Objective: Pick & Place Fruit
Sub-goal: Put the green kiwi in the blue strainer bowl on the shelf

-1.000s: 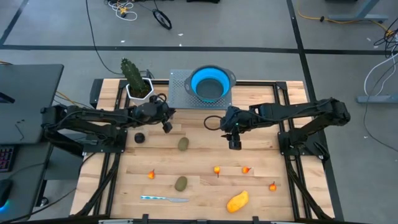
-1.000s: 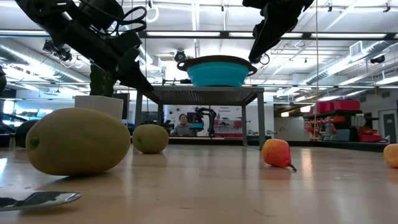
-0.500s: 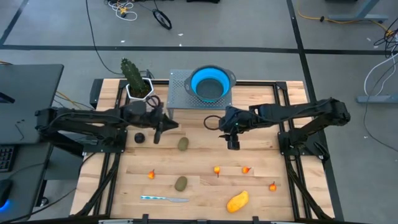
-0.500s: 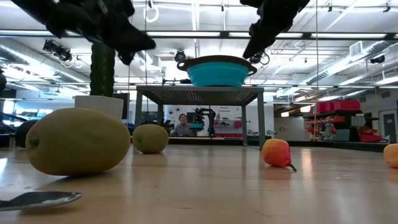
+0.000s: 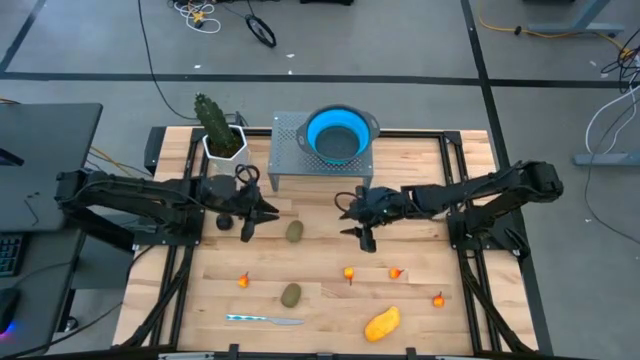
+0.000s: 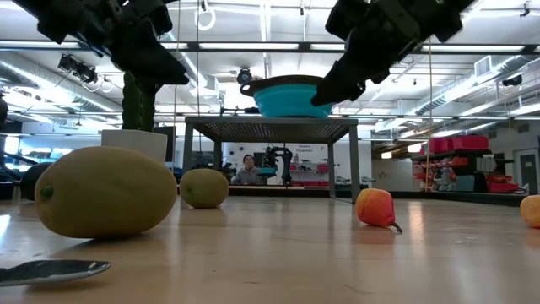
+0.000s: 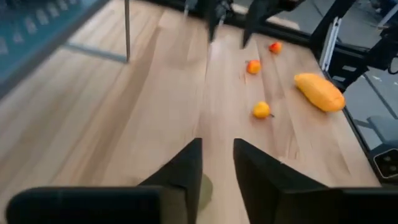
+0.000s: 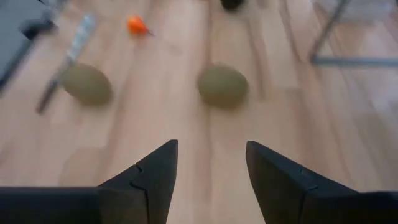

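Observation:
The fruit lies loose on the wooden table [image 5: 420, 255]. One olive-green oval [image 5: 295, 231] lies mid-table, a second oval [image 5: 290, 295] nearer the front. A black ball [image 5: 225, 222] rests left of my left gripper [image 5: 249, 230]. Several orange-red bits [image 5: 348, 271] and a yellow-orange oblong [image 5: 382, 323] lie toward the front right. My left gripper [image 7: 217, 158] is narrowly open with nothing between its fingers, just left of the mid-table oval. My right gripper [image 5: 362, 236] hangs open over bare wood right of that oval [image 8: 222, 86], slanting toward it.
A blue bowl [image 5: 338, 135] sits on a metal stand [image 5: 285, 150] at the far middle. A cactus in a white pot [image 5: 218, 135] stands at the far left. A knife [image 5: 262, 320] lies near the front edge. The mid-table oval lies between the two grippers.
My left gripper has drawn away from the stand's left leg toward the near edge, and now hangs between the black ball and the mid-table oval. My right gripper has come down and tipped toward the table. No fruit has moved.

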